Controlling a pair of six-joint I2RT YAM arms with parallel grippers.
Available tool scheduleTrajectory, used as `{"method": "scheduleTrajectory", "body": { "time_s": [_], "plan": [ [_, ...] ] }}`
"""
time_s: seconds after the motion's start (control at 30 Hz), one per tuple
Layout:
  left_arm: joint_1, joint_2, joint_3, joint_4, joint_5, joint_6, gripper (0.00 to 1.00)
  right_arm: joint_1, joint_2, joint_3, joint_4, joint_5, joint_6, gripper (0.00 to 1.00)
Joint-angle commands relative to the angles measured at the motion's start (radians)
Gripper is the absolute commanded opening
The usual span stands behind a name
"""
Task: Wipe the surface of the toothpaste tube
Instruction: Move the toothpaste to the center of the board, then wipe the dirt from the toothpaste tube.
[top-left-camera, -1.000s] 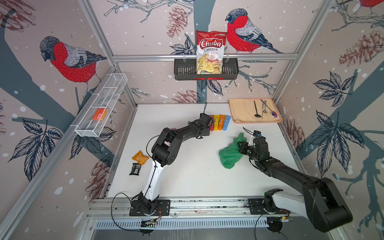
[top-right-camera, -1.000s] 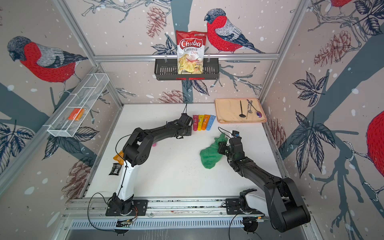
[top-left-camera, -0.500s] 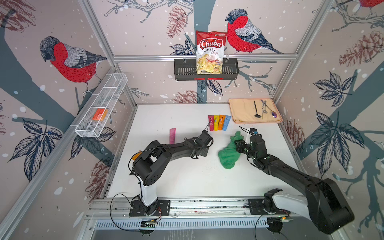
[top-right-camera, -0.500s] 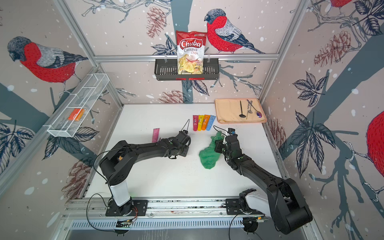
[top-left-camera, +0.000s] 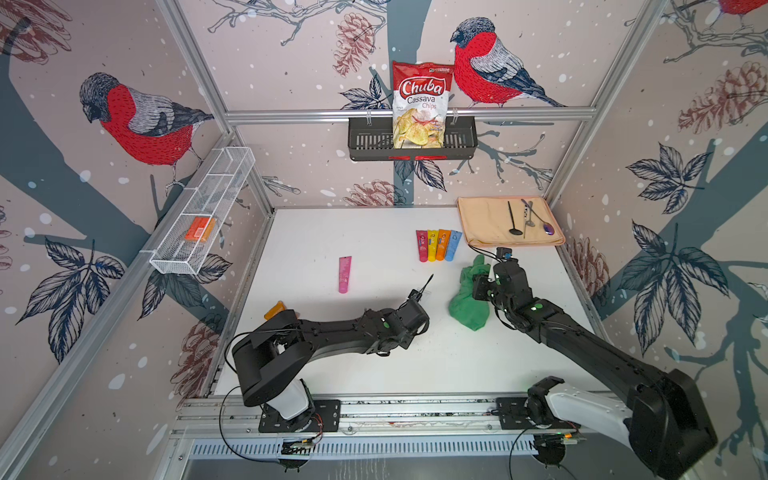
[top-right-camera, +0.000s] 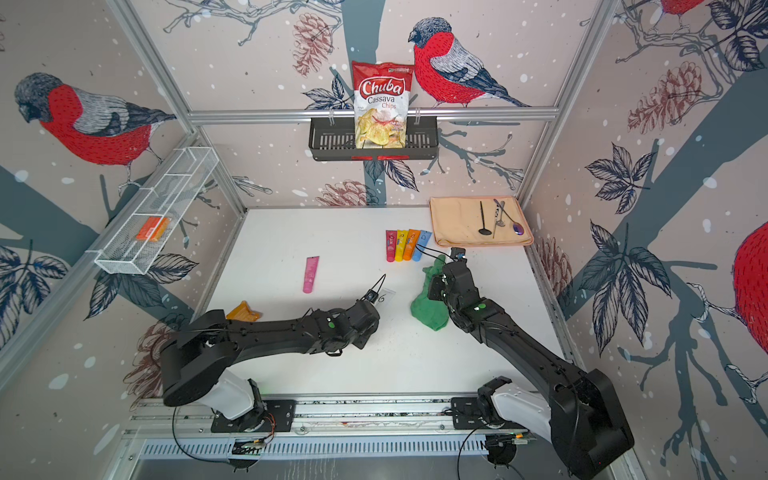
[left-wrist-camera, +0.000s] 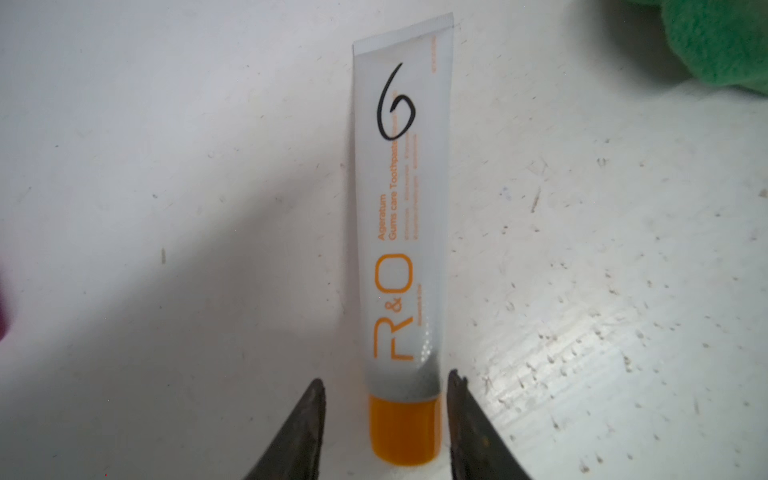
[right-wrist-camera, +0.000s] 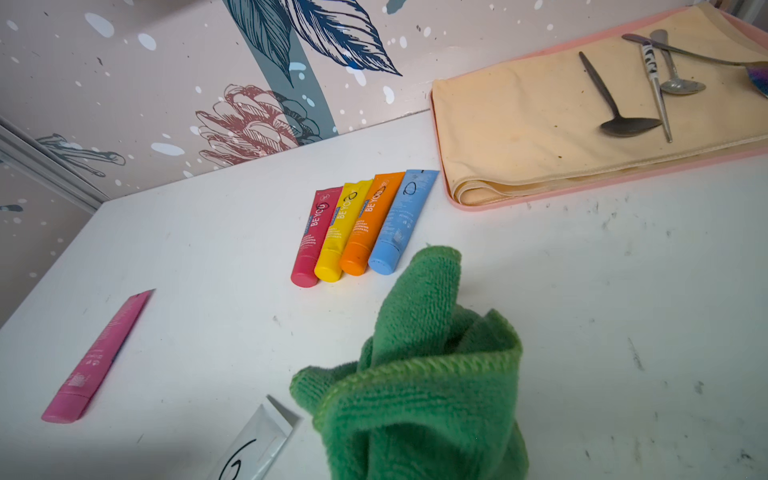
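Note:
The toothpaste tube is white with an orange cap, "R&O" lettering and a hand-drawn 6. It lies flat on the white table, and its flat end shows in a top view and in the right wrist view. My left gripper is open, a finger on each side of the cap end and a clear gap on one side. My right gripper is shut on a bunched green cloth, which hangs just right of the tube's flat end; the cloth hides the fingers.
Several coloured tubes lie in a row at the back, and a pink tube lies to the left. A tray with a beige towel and spoons stands at the back right. An orange packet lies near the left edge.
My left arm has swung from the row of tubes at the back toward the middle of the table, and its jaws have opened around the white tube. The right gripper with the cloth has risen a little.

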Motion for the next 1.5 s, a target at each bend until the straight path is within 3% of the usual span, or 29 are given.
{"method": "scheduleTrajectory", "body": {
  "time_s": [0.0,0.17,0.3,0.4,0.5,0.73,1.03,1.37,1.47],
  "plan": [
    [-0.002,-0.048,-0.056,0.092,0.013,-0.012,0.44,0.009,0.012,0.018,0.011,-0.001,-0.017,0.15],
    [-0.002,-0.047,-0.074,0.132,0.034,-0.002,0.46,0.068,0.128,0.071,0.086,-0.065,-0.027,0.15],
    [-0.002,-0.053,-0.074,0.168,0.073,0.003,0.66,0.111,0.283,0.167,0.092,-0.103,-0.045,0.15],
    [-0.001,-0.040,-0.068,0.179,0.082,0.007,0.67,0.146,0.397,0.239,0.071,-0.136,-0.064,0.15],
    [0.005,-0.019,-0.063,0.177,0.088,0.007,0.60,0.168,0.472,0.275,0.068,-0.186,-0.069,0.15],
    [0.017,-0.009,-0.084,0.164,0.101,0.009,0.45,0.163,0.462,0.204,0.134,-0.238,-0.041,0.15],
    [0.068,0.011,-0.112,0.180,0.145,0.031,0.41,0.162,0.534,0.208,0.157,-0.360,-0.029,0.15],
    [0.079,0.083,-0.039,0.149,0.143,0.071,0.41,0.187,0.651,0.255,0.152,-0.482,-0.032,0.15],
    [0.089,0.103,-0.023,0.142,0.150,0.079,0.35,0.197,0.664,0.253,0.153,-0.516,-0.028,0.15]
  ]
}}
